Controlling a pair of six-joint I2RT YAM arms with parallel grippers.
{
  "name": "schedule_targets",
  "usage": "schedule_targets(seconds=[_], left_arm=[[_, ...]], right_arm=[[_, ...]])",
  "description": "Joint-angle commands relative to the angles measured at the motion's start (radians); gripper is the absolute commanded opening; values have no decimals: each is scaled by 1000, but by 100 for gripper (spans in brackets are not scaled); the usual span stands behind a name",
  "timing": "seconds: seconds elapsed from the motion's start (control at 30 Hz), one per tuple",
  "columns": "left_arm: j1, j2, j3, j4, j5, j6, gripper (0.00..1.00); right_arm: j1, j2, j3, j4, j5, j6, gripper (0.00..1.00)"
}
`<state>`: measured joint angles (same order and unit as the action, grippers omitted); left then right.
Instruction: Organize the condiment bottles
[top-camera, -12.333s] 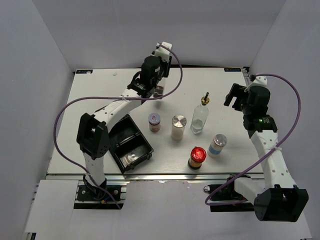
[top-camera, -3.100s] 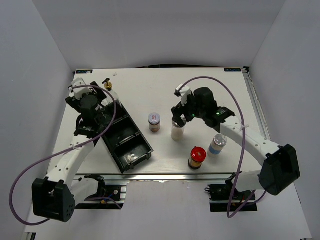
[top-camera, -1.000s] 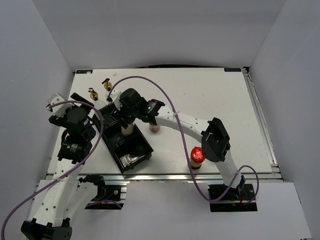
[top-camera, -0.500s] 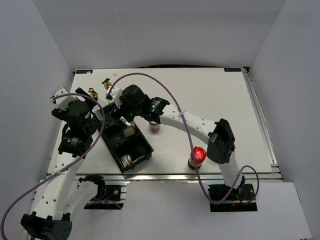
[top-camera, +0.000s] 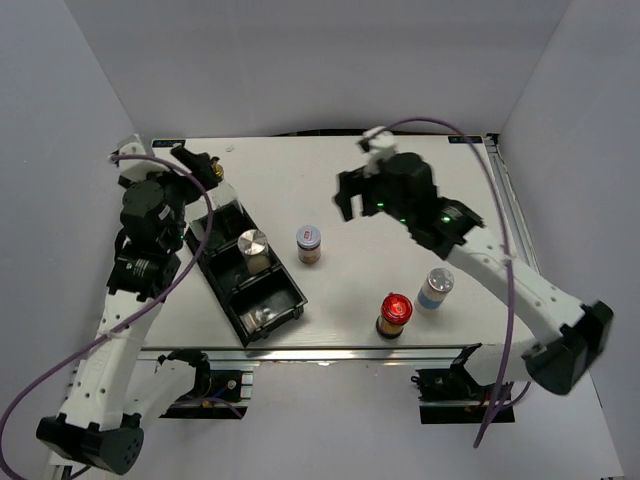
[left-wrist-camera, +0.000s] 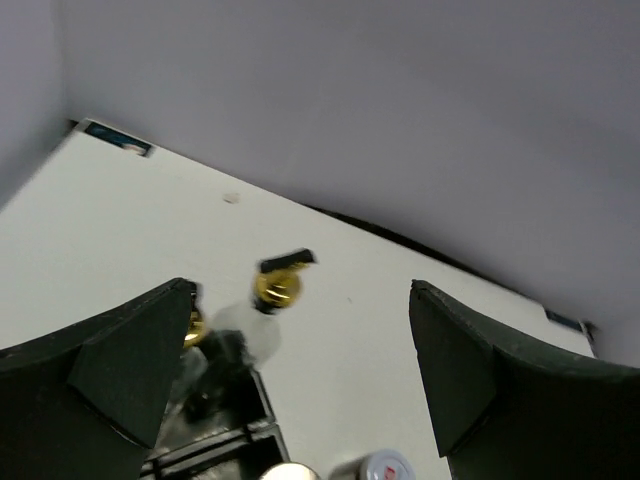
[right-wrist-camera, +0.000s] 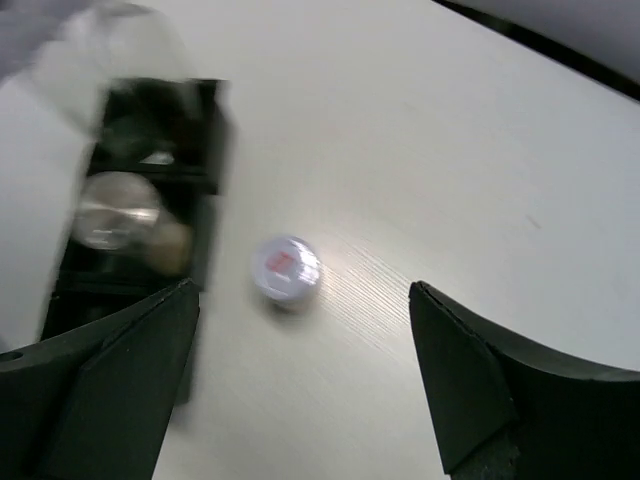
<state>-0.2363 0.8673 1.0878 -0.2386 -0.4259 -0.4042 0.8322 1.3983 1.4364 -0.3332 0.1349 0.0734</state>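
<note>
Two clear glass condiment bottles with gold pourers stand at the far end of the black tray (top-camera: 285, 290); one bottle (left-wrist-camera: 262, 312) shows whole, the other's gold top (left-wrist-camera: 193, 327) peeks past my finger. A silver-lidded jar (top-camera: 253, 246) sits in the tray's middle compartment. On the table stand a purple-lidded jar (top-camera: 309, 243), a red-lidded jar (top-camera: 395, 311) and a silver-lidded jar (top-camera: 435, 288). My left gripper (top-camera: 195, 182) hovers open near the glass bottles. Raised to the right of the tray and holding nothing, my right gripper (top-camera: 352, 195) is open, with the purple-lidded jar (right-wrist-camera: 285, 270) below it.
The tray lies diagonally at the left of the white table (top-camera: 420, 180), its near compartment (top-camera: 262, 315) holding a small white object. Grey walls enclose the table on three sides. The right arm's purple cable (top-camera: 500, 260) hangs over the right side.
My right gripper has let go of the silver-lidded jar, which now stands in the tray, and has swung up and right away from it. My left gripper has shifted toward the back.
</note>
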Motion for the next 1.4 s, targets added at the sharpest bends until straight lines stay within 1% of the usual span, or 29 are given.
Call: schedule_targets(seconds=[0.0, 0.03, 0.07, 0.1, 0.13, 0.17, 0.2, 0.23, 0.27, 0.33, 0.37, 0.4, 0.43, 0.47, 0.53, 0.57, 0.6, 0.73, 0.8, 0.97, 1.17, 1.2, 1.33, 1.37], left_arm=[[-46, 68, 37, 30, 257, 18, 98], [-72, 85, 40, 42, 266, 28, 98], [-143, 122, 62, 44, 265, 33, 98], [-196, 140, 75, 47, 263, 51, 98], [-248, 163, 87, 45, 274, 109, 98], [-350, 212, 118, 36, 276, 137, 98], [-397, 235, 132, 24, 289, 162, 98], [-434, 260, 138, 6, 336, 215, 98], [-508, 301, 142, -1, 346, 234, 98], [-582, 343, 139, -2, 349, 277, 98], [-650, 366, 136, 5, 354, 284, 98], [-679, 418, 138, 15, 374, 288, 98], [-702, 447, 144, 24, 477, 315, 98], [-743, 478, 152, 22, 516, 329, 98], [-784, 556, 169, 31, 547, 350, 98], [-819, 579, 172, 33, 533, 355, 98], [-834, 626, 175, 30, 532, 363, 98], [-882, 719, 236, -5, 536, 370, 98], [-906, 740, 241, -4, 555, 370, 98], [-960, 789, 233, 13, 530, 347, 98], [-1018, 848, 267, -27, 500, 343, 98], [-1023, 855, 270, -39, 489, 341, 98], [-1046, 894, 293, -76, 310, 312, 98], [-1046, 909, 300, -82, 288, 302, 98]], right_arm=[[-155, -146, -200, 48, 100, 135, 89], [-192, -201, -240, 63, 115, 141, 89], [-271, -220, -289, 57, 130, 152, 89], [-315, -235, -303, 43, 126, 185, 89], [-364, -252, -313, 21, 106, 198, 89], [-452, -257, -329, 13, 85, 209, 89], [-485, -265, -337, 4, 65, 219, 89], [-516, -278, -344, -1, 65, 230, 89], [-565, -288, -352, -9, 65, 233, 89], [-608, -320, -389, -6, 68, 233, 89], [-652, -329, -402, 11, 60, 233, 89], [-672, -346, -427, 19, 31, 232, 89], [-708, -351, -435, 23, 16, 233, 89], [-723, -354, -439, 23, -3, 235, 89], [-740, -360, -453, 25, -26, 232, 90], [-742, -363, -458, 31, -34, 229, 89], [-745, -367, -461, 31, -44, 226, 89], [-748, -371, -478, 45, -75, 223, 89], [-748, -372, -478, 42, -84, 220, 89], [-749, -395, -484, 40, -75, 209, 89], [-749, -409, -485, 40, -75, 209, 89], [-749, -409, -485, 40, -75, 207, 89], [-749, -417, -485, 30, -75, 206, 89], [-749, -420, -487, 28, -74, 206, 89]])
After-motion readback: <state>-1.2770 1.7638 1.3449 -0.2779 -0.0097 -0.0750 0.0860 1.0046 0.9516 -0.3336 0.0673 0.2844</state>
